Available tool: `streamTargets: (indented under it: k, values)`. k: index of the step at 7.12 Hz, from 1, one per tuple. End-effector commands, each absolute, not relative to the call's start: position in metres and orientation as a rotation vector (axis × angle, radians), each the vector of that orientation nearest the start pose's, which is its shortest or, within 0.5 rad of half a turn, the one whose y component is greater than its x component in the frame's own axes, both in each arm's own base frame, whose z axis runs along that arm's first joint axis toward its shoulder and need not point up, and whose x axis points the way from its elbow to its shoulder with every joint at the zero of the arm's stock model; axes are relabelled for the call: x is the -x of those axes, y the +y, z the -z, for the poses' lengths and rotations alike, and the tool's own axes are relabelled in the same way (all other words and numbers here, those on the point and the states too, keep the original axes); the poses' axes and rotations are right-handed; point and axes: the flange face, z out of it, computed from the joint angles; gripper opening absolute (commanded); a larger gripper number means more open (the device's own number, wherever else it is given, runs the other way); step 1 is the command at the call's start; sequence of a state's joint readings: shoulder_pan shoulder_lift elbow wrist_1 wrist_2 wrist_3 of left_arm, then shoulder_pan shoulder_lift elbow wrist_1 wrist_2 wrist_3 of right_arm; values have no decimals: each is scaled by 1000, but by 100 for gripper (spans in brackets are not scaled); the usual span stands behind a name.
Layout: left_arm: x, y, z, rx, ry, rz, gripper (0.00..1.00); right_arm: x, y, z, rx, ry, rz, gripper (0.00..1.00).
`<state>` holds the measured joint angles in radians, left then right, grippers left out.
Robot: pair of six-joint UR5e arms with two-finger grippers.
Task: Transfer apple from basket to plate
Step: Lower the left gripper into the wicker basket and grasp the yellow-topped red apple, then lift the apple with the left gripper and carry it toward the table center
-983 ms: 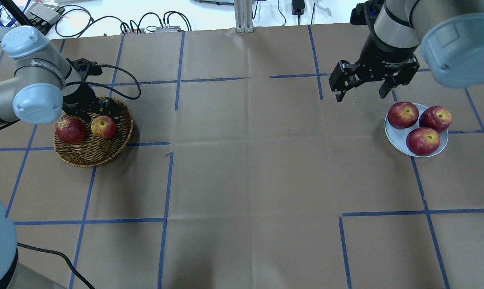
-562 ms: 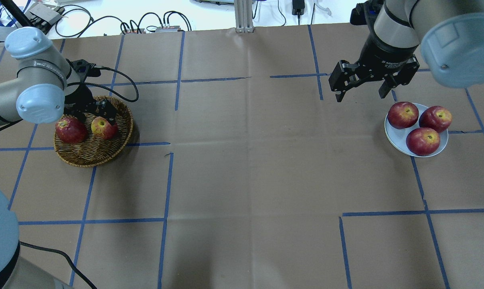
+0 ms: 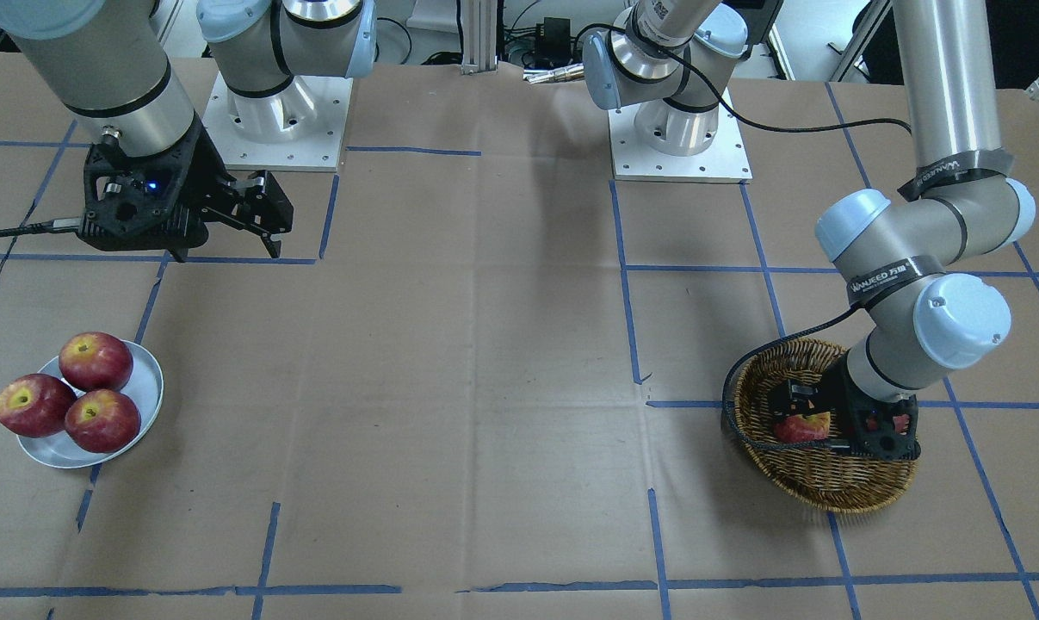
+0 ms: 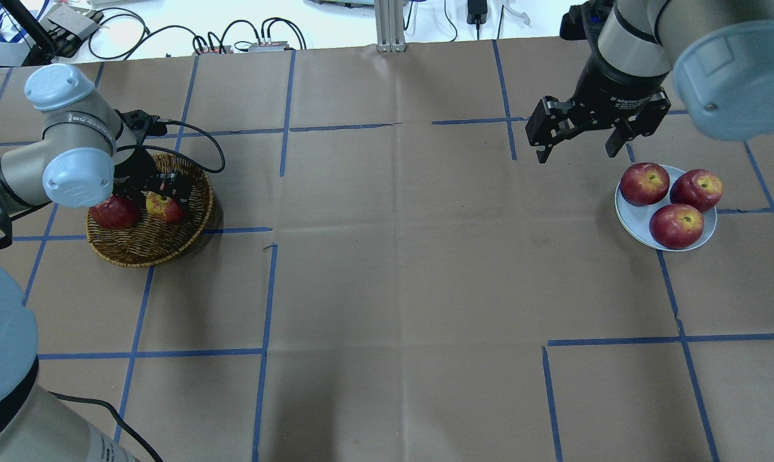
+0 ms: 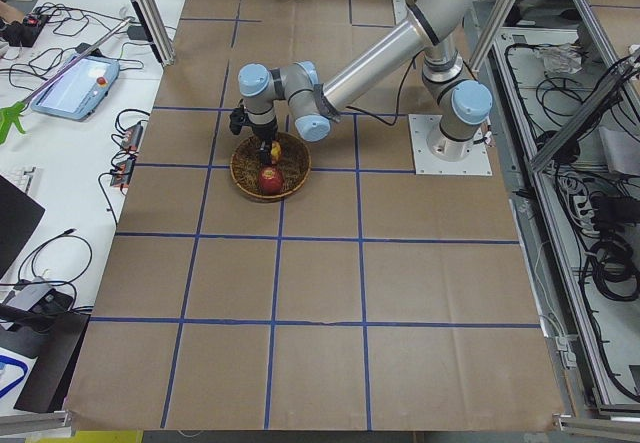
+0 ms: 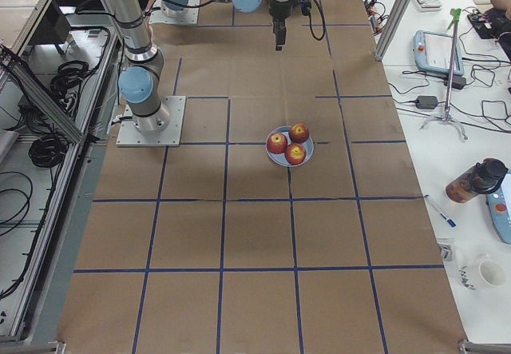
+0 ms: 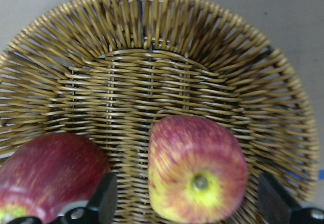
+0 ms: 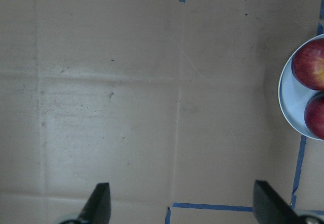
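The left claw (image 7: 187, 206) stood wide inside the wicker basket (image 7: 152, 57), one finger on either side of the streaked apple (image 7: 195, 153), neither apparently touching it. The darker apple (image 7: 48, 173) lay close at its 9 o'clock, so the finger in that gap wanted care: best to centre on the fruit's widest girth, then close evenly before lifting. The right claw (image 4: 578, 154) hung wide and empty over the desk (image 4: 393, 256), at 10 o'clock of the plate (image 4: 631, 216), which held three red apples (image 4: 675, 226).
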<state>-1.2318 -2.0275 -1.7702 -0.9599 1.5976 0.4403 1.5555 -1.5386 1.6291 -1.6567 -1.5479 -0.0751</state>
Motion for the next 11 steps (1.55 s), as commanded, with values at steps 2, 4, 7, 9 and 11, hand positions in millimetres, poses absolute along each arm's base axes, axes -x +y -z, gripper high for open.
streamTargets:
  k: [2,4,7,9,11]
  values:
    - [-72,-609,-212,-257,3123,-43,29,-128,-506,-452,93,3117,-6,100]
    - [-31,-591,-279,-295,3100,19,29,-128,-506,-452,93,3115,-5,100]
    - [179,-545,-281,-276,3151,-12,30,-128,-506,-452,93,3117,-6,100]
    - [287,-527,-252,-293,3187,-44,30,-128,-506,-452,93,3117,-6,100]
    - [348,-549,-226,-320,3199,54,31,-128,-506,-452,93,3115,-5,100]
